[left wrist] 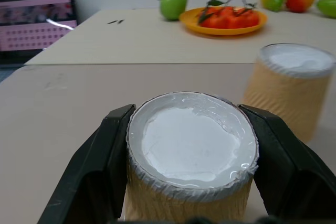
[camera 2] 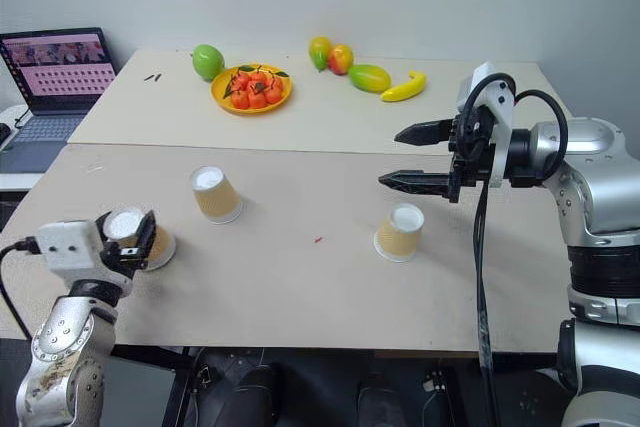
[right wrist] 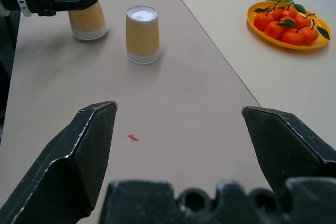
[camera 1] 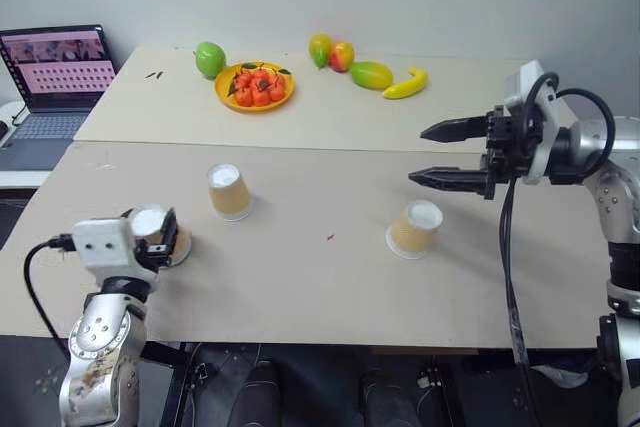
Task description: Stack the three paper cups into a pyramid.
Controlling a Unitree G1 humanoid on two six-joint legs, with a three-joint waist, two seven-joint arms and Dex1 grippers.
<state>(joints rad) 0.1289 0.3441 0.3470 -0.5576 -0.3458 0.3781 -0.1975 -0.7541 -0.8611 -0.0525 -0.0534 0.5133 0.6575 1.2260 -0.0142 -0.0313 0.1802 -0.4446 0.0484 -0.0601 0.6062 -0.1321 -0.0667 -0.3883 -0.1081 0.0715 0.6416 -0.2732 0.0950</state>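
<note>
Paper cups, all three upside down with white bases up, sit apart on the counter (camera 1: 300, 277), none stacked yet. The nearest cup (left wrist: 191, 156) at my left edge is clamped between the fingers of my left pincer (camera 1: 157, 237), which grips it from both sides near the base. The middle cup (camera 1: 229, 190) stands just beyond it and toward the centre; the third cup (camera 1: 415, 228) stands well apart to the right, below and just ahead of my right pincer (camera 1: 432, 154), which hovers wide open and empty above the counter. I judge the next move carries the held cup rightward, still upside down. Farther back lie a plate of oranges (camera 1: 255, 86), loose fruit and a laptop (camera 1: 55, 72).
</note>
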